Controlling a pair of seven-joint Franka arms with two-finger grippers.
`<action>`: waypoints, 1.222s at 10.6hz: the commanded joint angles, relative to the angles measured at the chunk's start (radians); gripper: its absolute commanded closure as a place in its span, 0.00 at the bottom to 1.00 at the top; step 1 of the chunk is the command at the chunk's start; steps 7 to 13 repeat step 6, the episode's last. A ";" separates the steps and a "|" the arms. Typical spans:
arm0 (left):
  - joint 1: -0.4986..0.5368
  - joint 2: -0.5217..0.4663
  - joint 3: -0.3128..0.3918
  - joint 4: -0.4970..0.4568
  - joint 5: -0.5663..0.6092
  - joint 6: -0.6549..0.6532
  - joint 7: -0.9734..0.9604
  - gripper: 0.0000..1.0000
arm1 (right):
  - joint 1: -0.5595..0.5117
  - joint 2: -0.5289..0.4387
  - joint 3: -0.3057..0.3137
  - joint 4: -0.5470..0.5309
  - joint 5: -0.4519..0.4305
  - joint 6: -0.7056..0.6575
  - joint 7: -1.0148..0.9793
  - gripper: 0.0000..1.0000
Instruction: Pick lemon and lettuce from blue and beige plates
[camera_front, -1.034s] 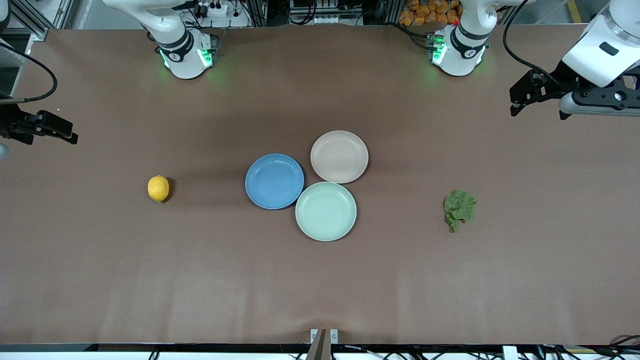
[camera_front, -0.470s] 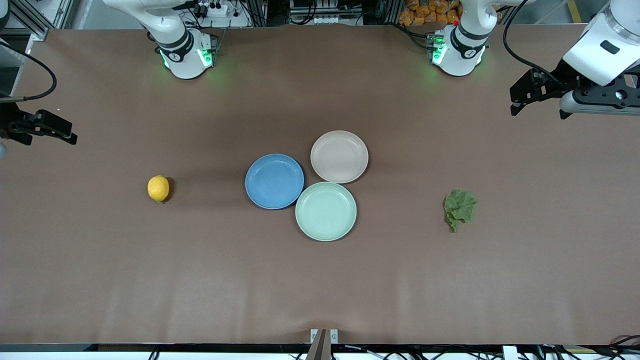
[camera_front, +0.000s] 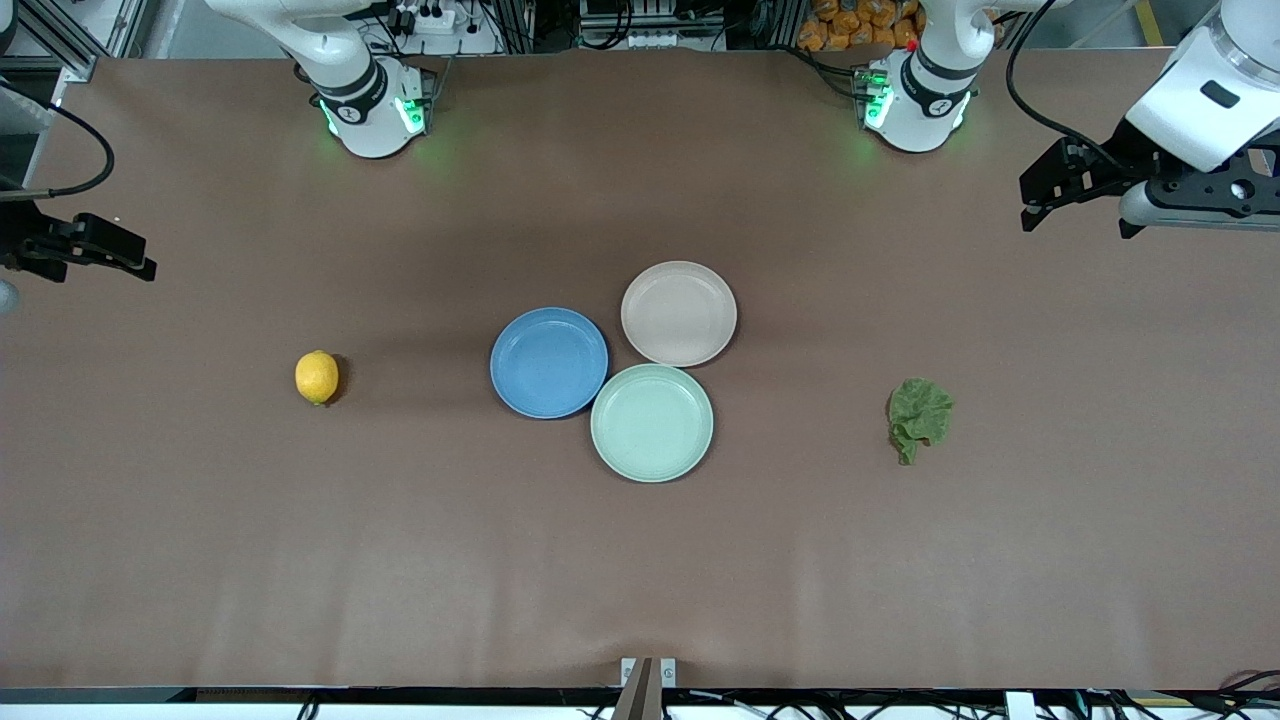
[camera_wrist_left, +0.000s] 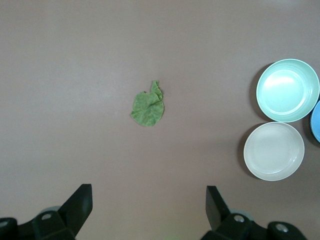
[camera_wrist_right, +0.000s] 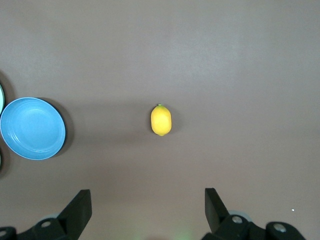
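In the front view, the right gripper (camera_front: 140, 268) hangs in the air over the table's edge at the right arm's end, its fingers spread and empty. The lemon (camera_front: 317, 377) lies on the bare brown table (camera_front: 640, 560), well apart from that gripper, toward the middle of the table and nearer to the front camera than the spot under it. The left gripper (camera_front: 1030, 205) hangs over the left arm's end of the table, released and carrying nothing. The lettuce (camera_front: 919, 415) lies flat on the table, well apart from it and nearer to the camera. Between lemon and lettuce sit three plates in a tight cluster: the blue plate (camera_front: 549, 362), the beige plate (camera_front: 679, 313) and a mint-green plate (camera_front: 652, 422). All three hold nothing; neither lemon nor lettuce is on a plate.

In the left wrist view, the two dark fingertips (camera_wrist_left: 80, 200) stand wide apart with bare table between them. The lettuce (camera_wrist_left: 148, 106) lies ahead of the open jaws, apart from them. The beige plate (camera_wrist_left: 274, 151) and the mint-green plate (camera_wrist_left: 288, 90) lie off to one side, with a sliver of the blue plate (camera_wrist_left: 316, 121) at the frame's edge.

In the right wrist view, the fingertips (camera_wrist_right: 80, 202) are likewise spread and empty. The lemon (camera_wrist_right: 161, 120) lies ahead of them, apart, roughly in line with the gap. The blue plate (camera_wrist_right: 33, 128) sits off to one side.
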 joint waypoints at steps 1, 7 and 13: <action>0.008 -0.008 0.002 0.000 -0.032 0.009 0.028 0.00 | -0.020 -0.008 0.017 0.007 -0.012 -0.014 0.010 0.00; 0.009 -0.010 0.002 -0.001 -0.041 0.009 0.028 0.00 | -0.018 -0.008 0.017 0.004 -0.011 -0.014 0.010 0.00; 0.009 -0.010 0.002 -0.001 -0.041 0.009 0.028 0.00 | -0.018 -0.008 0.017 0.004 -0.011 -0.014 0.010 0.00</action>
